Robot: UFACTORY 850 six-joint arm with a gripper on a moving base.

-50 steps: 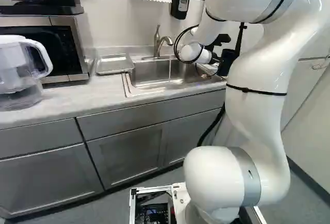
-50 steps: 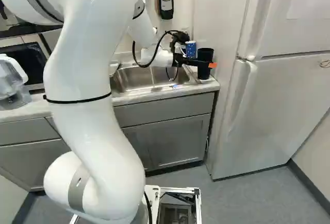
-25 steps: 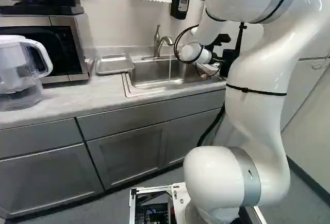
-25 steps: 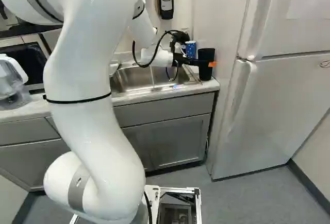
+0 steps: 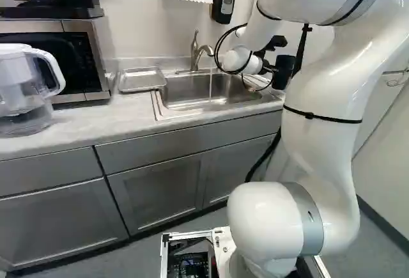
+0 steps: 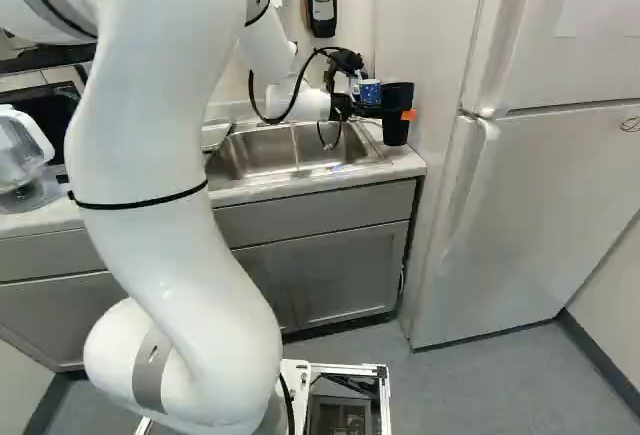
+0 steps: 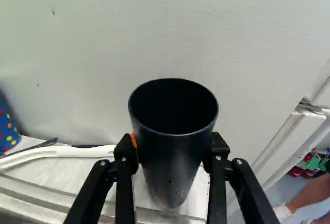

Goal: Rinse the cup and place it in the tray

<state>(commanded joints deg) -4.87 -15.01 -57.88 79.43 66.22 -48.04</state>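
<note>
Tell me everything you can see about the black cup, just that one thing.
The black cup is tall and round, with a thin rim, an open top and sides narrowing toward the base. It looks like smooth plastic, with small pale specks low on its side; no handle shows. It stands about upright, clamped from two sides by the tool, over the counter beside the sink. Its inside is too dark to tell whether it holds anything.
</note>
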